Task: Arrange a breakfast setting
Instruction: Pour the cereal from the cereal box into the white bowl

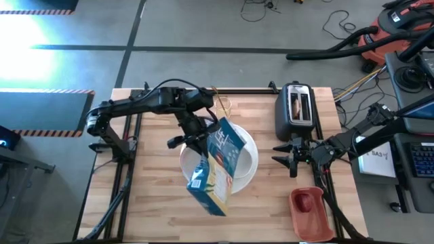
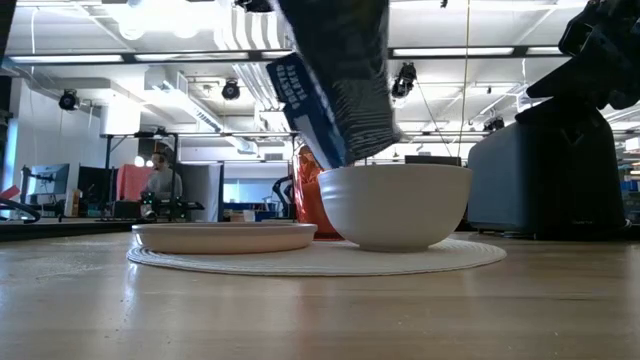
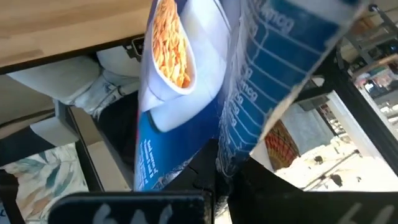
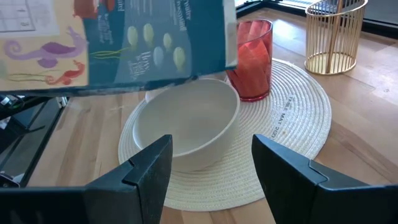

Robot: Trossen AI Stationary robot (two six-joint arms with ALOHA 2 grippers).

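My left gripper [image 1: 201,135] is shut on a blue cereal box [image 1: 217,163], which is tilted above the small white bowl [image 2: 395,205]. The bowl stands on a round white placemat [image 4: 292,118], with the large white plate [image 2: 225,237] and a red cup [image 4: 252,59] beside it. The box fills the middle of the left wrist view [image 3: 205,93]. My right gripper [image 1: 288,154] is open and empty to the right of the mat, pointing at the bowl [image 4: 186,124]. A brown toast slice [image 1: 296,105] sticks out of the toaster. The fruit, the spoon and the clear glass are out of view. My left gripper holds the cereal box by its far upper part [image 1: 211,132], coming from the table's left. The box itself hides the place of contact in the wrist view. The box is lifted clear and tilted, its lower corner [image 2: 350,150] just above the bowl's rim.
A dark toaster [image 1: 298,108] stands at the back right. A gold wire holder [image 4: 333,34] stands behind the mat. A red dish [image 1: 308,207] lies at the near right corner. Bare wood shows at the near left.
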